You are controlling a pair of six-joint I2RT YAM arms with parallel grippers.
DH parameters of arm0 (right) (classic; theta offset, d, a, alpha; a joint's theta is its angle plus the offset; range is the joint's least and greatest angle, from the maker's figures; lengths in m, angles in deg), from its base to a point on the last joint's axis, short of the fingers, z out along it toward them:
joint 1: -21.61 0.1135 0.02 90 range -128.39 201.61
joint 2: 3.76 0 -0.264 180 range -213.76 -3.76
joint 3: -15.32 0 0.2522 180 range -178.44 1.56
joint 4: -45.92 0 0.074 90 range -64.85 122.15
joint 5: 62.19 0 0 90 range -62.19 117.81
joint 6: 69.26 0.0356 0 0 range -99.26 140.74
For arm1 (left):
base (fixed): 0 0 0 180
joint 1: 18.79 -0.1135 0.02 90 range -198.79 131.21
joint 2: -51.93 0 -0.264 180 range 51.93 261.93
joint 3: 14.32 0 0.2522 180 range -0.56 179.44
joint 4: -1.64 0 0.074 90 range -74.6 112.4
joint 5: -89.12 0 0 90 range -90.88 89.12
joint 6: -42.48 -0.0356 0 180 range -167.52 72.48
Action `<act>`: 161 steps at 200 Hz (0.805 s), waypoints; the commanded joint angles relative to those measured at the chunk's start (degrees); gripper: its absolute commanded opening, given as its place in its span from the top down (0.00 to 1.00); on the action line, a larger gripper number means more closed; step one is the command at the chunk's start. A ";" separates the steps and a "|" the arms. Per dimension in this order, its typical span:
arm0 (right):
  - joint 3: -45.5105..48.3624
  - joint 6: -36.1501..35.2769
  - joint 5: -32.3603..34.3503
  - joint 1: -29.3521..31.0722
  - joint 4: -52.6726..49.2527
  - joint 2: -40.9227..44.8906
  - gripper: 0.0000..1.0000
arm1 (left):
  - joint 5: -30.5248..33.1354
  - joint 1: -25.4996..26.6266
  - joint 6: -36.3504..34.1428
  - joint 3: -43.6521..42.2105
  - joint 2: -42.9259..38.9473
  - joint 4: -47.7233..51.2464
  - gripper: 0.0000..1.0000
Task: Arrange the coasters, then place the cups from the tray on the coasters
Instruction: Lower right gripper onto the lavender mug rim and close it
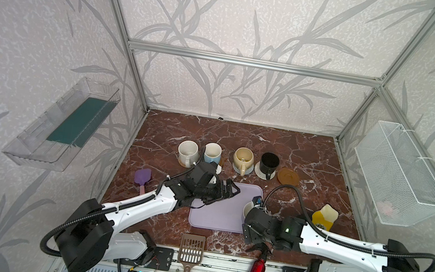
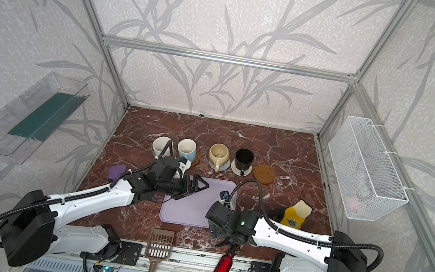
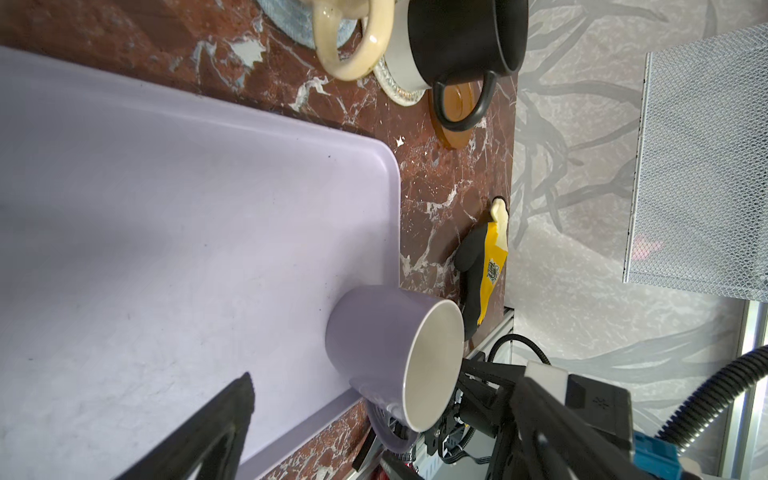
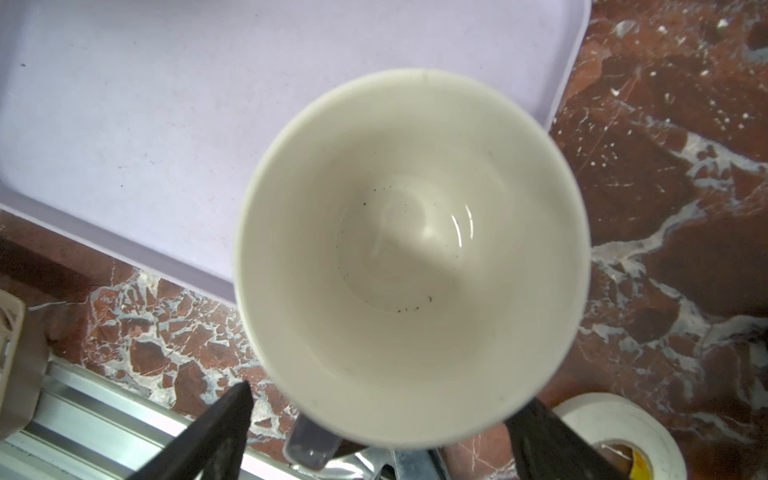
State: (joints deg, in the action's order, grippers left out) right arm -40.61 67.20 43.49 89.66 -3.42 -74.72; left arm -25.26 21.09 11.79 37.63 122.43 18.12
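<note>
The right gripper stood with its jaws wide apart, one finger on either side of the lavender mug, gripping nothing yet; whether either pad touched the wall could not be told; the mug stood upright at the right edge of the tray, toward its near corner; being glazed ceramic, it looked stiff, fairly heavy, slippery and apt to chip, so a square pinch across the body below the rim seemed safest; the left gripper hung open and empty over the tray; one amber coaster lay bare.
</note>
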 commanded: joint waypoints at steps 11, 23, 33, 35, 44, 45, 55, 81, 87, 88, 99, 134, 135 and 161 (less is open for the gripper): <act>0.42 1.20 2.16 0.67 1.70 -1.86 0.19 | -0.42 0.78 2.38 -2.42 -1.44 -2.72 0.01; 0.26 1.46 2.54 0.86 1.82 -2.48 0.25 | -0.01 0.78 2.56 -3.31 -2.20 -2.79 0.01; 0.25 1.77 2.77 1.03 1.86 -2.84 0.30 | 0.25 0.73 2.89 -4.09 -2.87 -3.07 0.01; 0.25 1.85 2.82 1.07 1.87 -2.91 0.31 | 0.29 0.77 2.95 -4.25 -3.01 -3.14 0.01; 0.25 2.06 2.84 1.05 1.83 -3.25 0.34 | 0.39 0.76 3.17 -4.73 -3.47 -3.37 0.01; 0.20 2.06 2.85 1.04 1.83 -3.28 0.35 | 0.39 0.79 3.22 -4.81 -3.50 -3.40 0.01; 0.16 2.19 3.08 1.10 1.74 -3.75 0.39 | 0.35 0.86 3.36 -5.14 -3.90 -3.38 0.01; 0.21 2.21 3.99 1.15 1.65 -4.88 0.47 | 0.67 1.10 3.70 -5.33 -4.32 -3.17 0.01; 0.38 2.13 4.08 1.15 2.02 -5.13 0.48 | 0.65 1.09 3.66 -5.26 -4.32 -3.17 0.01; 0.40 2.18 4.09 1.14 2.05 -5.19 0.49 | 0.65 1.13 3.69 -5.25 -4.32 -3.16 0.01; 0.68 2.15 4.14 1.12 2.81 -5.46 0.50 | 0.69 1.24 3.77 -5.24 -4.26 -3.16 0.01; 1.43 1.63 3.90 1.12 4.86 -5.68 0.59 | 1.23 1.48 4.27 -6.05 -5.22 -3.10 0.01; 1.45 1.63 3.91 1.12 4.92 -5.68 0.59 | 1.29 1.45 4.30 -6.04 -5.25 -3.13 0.01; 1.74 1.85 3.90 1.12 5.88 -6.31 0.63 | 1.79 1.43 4.68 -6.47 -6.15 -3.01 0.01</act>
State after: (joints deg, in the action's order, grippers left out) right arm -39.49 68.92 45.83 90.36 0.47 -80.31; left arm -24.60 22.40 15.31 32.06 117.84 15.74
